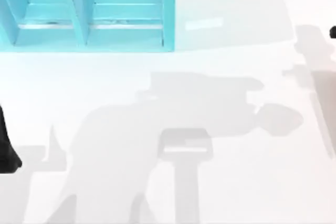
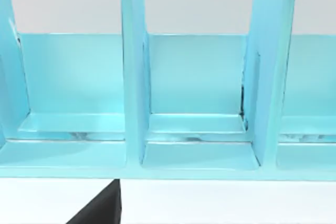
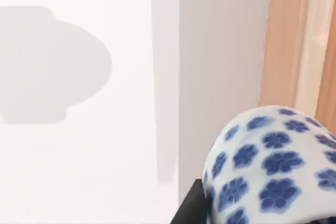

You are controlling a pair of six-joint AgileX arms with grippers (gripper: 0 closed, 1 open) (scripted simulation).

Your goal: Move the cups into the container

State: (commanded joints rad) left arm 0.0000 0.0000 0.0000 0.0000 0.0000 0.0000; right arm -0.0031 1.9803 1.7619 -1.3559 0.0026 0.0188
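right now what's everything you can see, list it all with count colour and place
container: one, light blue, open compartments split by upright dividers, at the far left part of the table in the top view; the left wrist view looks into its compartments, no cup seen inside.
cup: one in sight, white with dark-blue flower blotches, close to the right wrist camera, beside a dark finger.
table: one, white, with grey arm shadows across it.
left arm: black, at the top view's left edge.
right arm: black, at the top view's right edge.
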